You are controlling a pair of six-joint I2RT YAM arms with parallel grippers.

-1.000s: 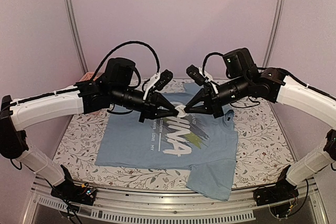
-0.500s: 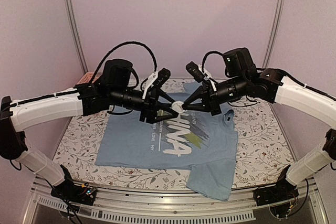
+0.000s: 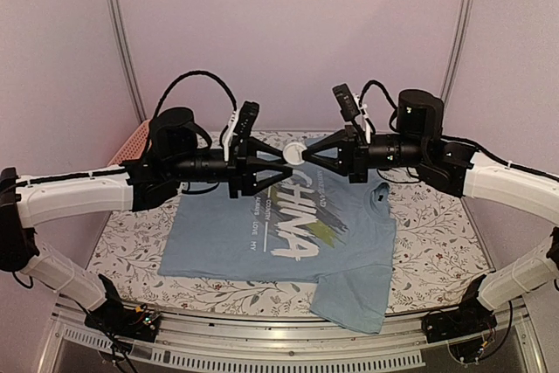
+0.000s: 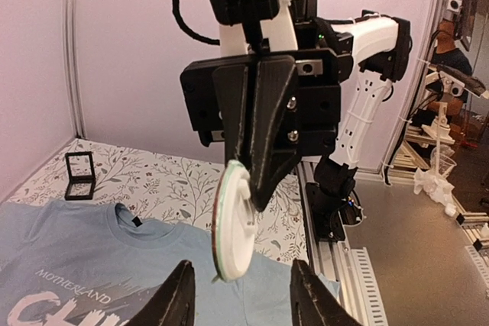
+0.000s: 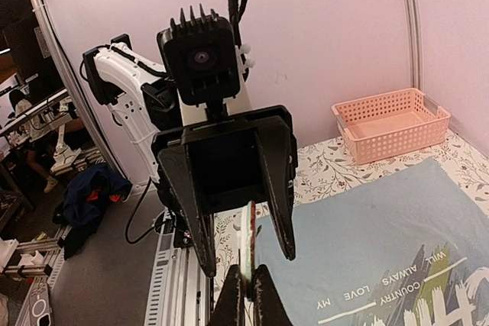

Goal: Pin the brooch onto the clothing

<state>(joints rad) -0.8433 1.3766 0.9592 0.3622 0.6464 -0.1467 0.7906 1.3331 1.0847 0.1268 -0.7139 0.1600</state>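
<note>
The right claw is pinched shut on the brooch, gripping the little disc by its upper edge so it hangs edge-on between the two arms with its pale face turned outward. That looks like a hold meant to present the piece to the other arm, probably so the clasp on it can be worked before pinning. The left claw faces it head-on with its fingers spread apart, one on each side of the disc and neither clearly touching it. The brooch's lower rim sits just in front of that gap, roughly centred. Both arms are raised well above the table, so the brooch is in mid-air over the middle of the T-shirt. The shirt lies flat below with its lettering up, and nothing is pinned to it yet.
</note>
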